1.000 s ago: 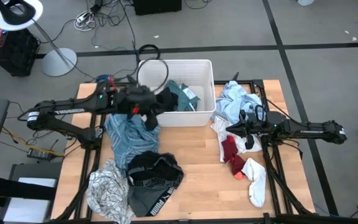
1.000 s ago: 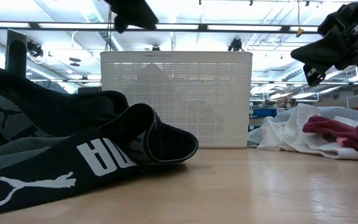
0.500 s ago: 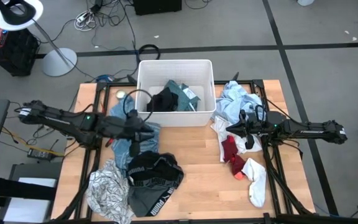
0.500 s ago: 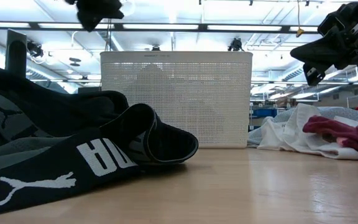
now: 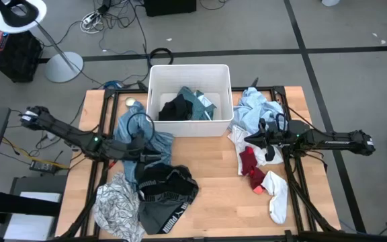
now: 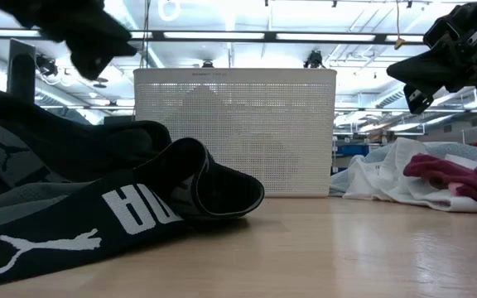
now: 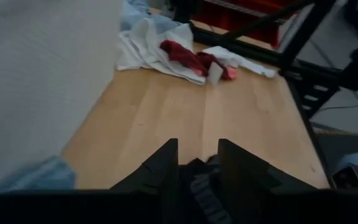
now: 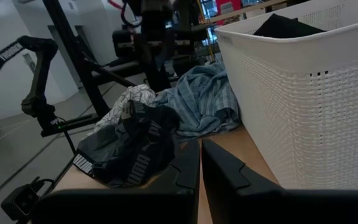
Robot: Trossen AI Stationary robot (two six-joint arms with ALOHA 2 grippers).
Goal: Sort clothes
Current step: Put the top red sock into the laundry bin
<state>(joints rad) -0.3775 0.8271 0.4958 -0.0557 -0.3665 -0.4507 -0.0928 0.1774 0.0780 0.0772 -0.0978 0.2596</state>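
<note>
Clothes in tub: a black piece (image 5: pixel 176 107) and a teal shirt (image 5: pixel 197 104) lie inside the white tub (image 5: pixel 158 125), which stands at the middle of the surface's far edge.
Clothes, left half: a light-blue striped shirt (image 5: pixel 127 132) just beside the tub's left wall; black Puma shorts (image 5: pixel 166 183) and grey Puma shorts (image 5: pixel 160 215) at the near edge; a white-grey patterned top (image 5: pixel 116 205) at the near left corner.
Clothes, right half: a pale-blue shirt (image 5: pixel 255 107) by the far right corner, red socks (image 5: pixel 250 166) and a white sock (image 5: pixel 277 195) nearer the right edge.
Left claw (image 5: pixel 142 156): high over the striped shirt and the black shorts, fingers (image 7: pixel 162 167) parted, nothing between them.
Right claw (image 5: pixel 269 142): above the red socks, fingers pressed together, empty.
Surface (image 5: pixel 217 195): pale wood boards, bare in the middle.
Room: grey floor, a lamp stand (image 5: pixel 60 64) and cables (image 5: pixel 106 13) beyond the far edge; ceiling strip lights (image 6: pixel 222 35) in the low view.
</note>
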